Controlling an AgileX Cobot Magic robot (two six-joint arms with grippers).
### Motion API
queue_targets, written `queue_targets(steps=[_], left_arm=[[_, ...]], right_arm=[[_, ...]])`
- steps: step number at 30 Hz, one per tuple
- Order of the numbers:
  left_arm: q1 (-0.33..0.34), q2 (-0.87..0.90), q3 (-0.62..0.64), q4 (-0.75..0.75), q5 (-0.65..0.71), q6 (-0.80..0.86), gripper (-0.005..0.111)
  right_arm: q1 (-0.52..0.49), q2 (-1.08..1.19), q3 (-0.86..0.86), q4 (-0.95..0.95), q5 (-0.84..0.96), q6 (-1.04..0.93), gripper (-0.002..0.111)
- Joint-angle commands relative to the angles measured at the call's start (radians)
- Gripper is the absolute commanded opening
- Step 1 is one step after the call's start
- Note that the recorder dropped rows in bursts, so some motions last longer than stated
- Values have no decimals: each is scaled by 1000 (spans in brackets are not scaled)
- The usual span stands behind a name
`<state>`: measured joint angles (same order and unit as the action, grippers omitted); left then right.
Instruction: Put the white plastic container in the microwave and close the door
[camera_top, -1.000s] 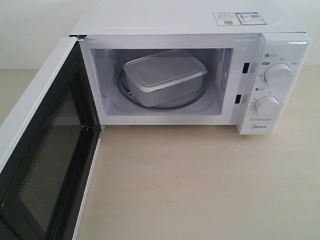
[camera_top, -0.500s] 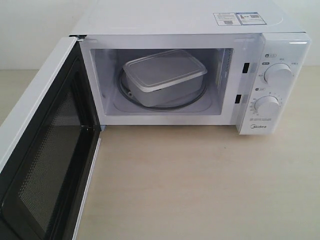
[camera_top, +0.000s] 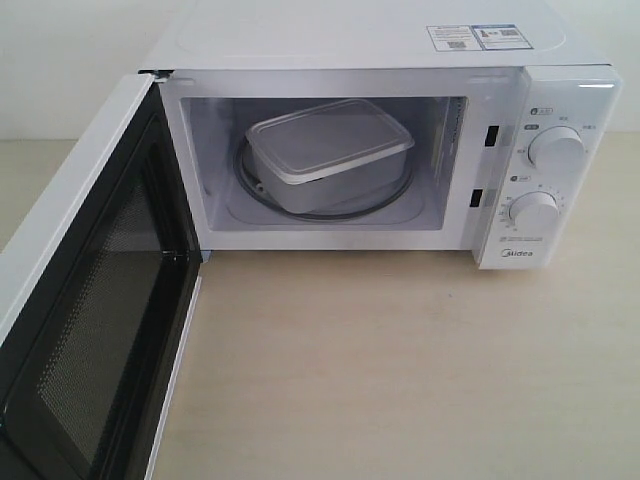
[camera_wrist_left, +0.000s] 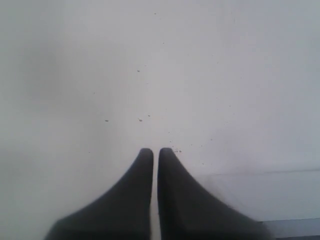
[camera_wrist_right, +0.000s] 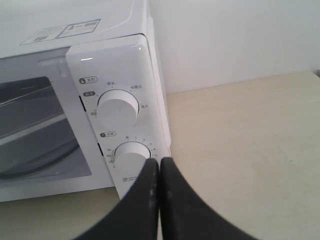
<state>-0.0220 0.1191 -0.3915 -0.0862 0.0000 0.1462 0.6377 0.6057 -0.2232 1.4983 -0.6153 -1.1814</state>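
Left wrist view shows left pincer (camera_wrist_left: 155, 150) closed, empty; right pincer (camera_wrist_right: 159, 160) likewise, near the microwave (camera_wrist_right: 125, 65).

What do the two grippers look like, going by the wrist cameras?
The left gripper and right gripper match: each has two matte dark grey-to-black fingers, broad at the base and curving in to slim rounded tips. No cables, markings or arm links are visible.
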Motion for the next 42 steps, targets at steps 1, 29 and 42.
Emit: queue_targets(steps=[1,29,42], left_arm=[[1,17,-22,1,8,50,4],[1,263,-400,-38,787,-41,4],[1,674,-602,-179,1208,8,4]], right_arm=[[-1,-4,2,-5,-5,-6,0],[-1,-4,2,-5,-5,-6,0],[-1,-4,2,-5,-11,-6,0]])
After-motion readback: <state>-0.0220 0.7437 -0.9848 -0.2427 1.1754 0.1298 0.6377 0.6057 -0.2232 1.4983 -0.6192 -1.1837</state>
